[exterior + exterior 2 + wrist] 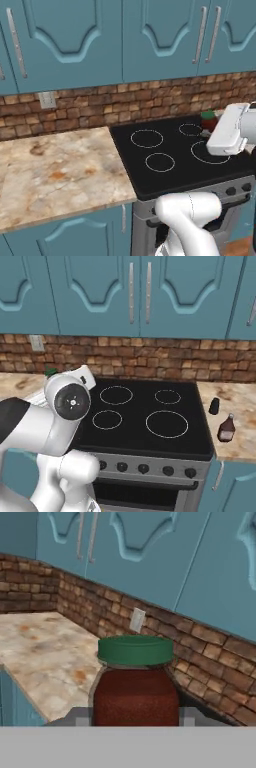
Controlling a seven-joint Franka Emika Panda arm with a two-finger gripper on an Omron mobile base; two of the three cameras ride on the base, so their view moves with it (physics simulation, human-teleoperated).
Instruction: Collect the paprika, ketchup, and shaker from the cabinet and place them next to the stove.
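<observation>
Teal cabinet (140,296) doors, all closed, run above a brick backsplash (150,358); the stove (145,411) sits below, with marbled counter (60,170) on both sides of it.

Paprika (135,682): red jar with green cap, seen close up in the hand view, centred between the gripper (135,716) fingers. Fingers sit against both sides of the jar, so the jaws are clamped on it. In the left base view the jar (209,120) shows as a red and green patch just behind the white hand, over the stove's far right corner, near the backsplash. Whether it touches the glass: cannot tell.

Ketchup (227,429): upright on the counter just right of the stove, near its front right corner.

Shaker (214,405): upright on the same counter strip, just right of the stove, behind the ketchup, the two apart.
</observation>
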